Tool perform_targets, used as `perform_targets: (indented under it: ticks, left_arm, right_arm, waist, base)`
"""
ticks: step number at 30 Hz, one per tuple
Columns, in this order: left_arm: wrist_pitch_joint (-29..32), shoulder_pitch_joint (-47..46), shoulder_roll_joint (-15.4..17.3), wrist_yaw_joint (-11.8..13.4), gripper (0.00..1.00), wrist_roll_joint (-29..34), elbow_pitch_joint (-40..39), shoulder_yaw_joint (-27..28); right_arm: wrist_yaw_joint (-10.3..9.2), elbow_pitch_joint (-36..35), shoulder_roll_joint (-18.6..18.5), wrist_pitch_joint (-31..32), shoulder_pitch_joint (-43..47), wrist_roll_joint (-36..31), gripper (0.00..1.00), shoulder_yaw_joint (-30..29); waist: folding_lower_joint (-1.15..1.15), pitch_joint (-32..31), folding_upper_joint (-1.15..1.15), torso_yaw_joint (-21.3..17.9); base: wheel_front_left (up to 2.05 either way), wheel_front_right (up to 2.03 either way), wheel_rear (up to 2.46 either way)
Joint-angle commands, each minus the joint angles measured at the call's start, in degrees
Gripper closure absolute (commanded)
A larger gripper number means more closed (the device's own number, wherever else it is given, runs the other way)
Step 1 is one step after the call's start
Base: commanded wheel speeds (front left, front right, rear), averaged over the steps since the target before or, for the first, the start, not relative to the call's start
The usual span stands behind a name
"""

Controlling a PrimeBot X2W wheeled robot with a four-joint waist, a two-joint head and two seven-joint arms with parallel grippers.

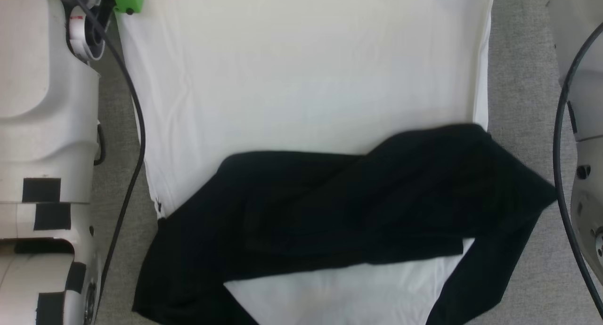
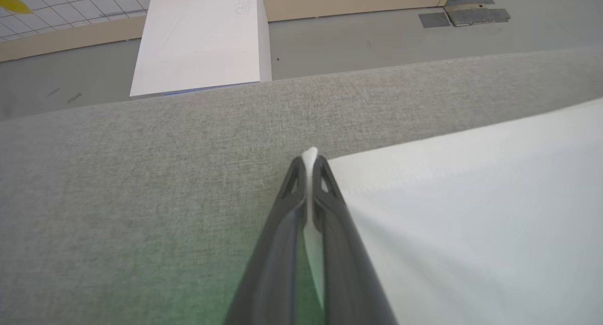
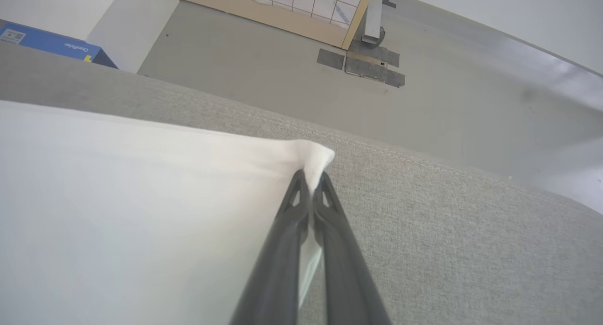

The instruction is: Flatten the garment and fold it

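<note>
pinching a far hem corner each of the garment [image 1: 301, 80] spread flat on the grey table [image 2: 118, 183], the left gripper [image 2: 309, 164] and right gripper [image 3: 311, 178] are pressed together on white cloth, probably to carry that edge over the black sleeves [image 1: 353, 202] folded across it.

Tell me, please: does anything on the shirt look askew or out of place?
Yes. The garment has a flat white body, but its black sleeves lie crumpled and slanted across the near end. The left gripper and right gripper each pinch a white corner.
</note>
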Motion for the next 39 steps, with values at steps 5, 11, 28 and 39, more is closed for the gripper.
perform_targets:
  ticks: [5, 11, 28, 39]
  left_arm:
    - [-6.9, -3.5, 1.9, 0.3, 1.00, 1.8, 1.1, -0.3]
    - [-14.6, -4.9, 1.6, -0.7, 1.00, 1.7, 2.4, -0.9]
    - [-23.5, 21.6, 1.5, -7.0, 1.00, -8.6, -11.5, -2.7]
    - [-15.3, 52.0, 3.7, -6.4, 1.00, -19.6, -37.2, -2.1]
  right_arm:
    - [-0.12, -0.7, -0.3, -6.5, -2.9, -2.8, 1.00, -2.0]
    - [-0.12, 0.7, 0.1, -10.8, -2.6, -3.5, 1.00, -3.3]
    - [-0.12, -11.1, -7.2, -13.9, 22.8, 16.1, 1.00, 13.4]
    - [-0.12, -39.1, -16.9, -0.7, 51.2, 24.0, 1.00, 10.5]
  waist:
    - [-0.01, -0.4, 0.49, 0.4]
    - [-0.01, -2.1, 0.49, 0.8]
    - [-0.01, -20.6, 0.49, 2.4]
    - [-0.01, -28.5, 0.49, 3.5]
  base:
    - [0.00, 0.00, 0.00]
    - [0.00, 0.00, 0.00]
    - [0.00, 0.00, 0.00]
    - [0.00, 0.00, 0.00]
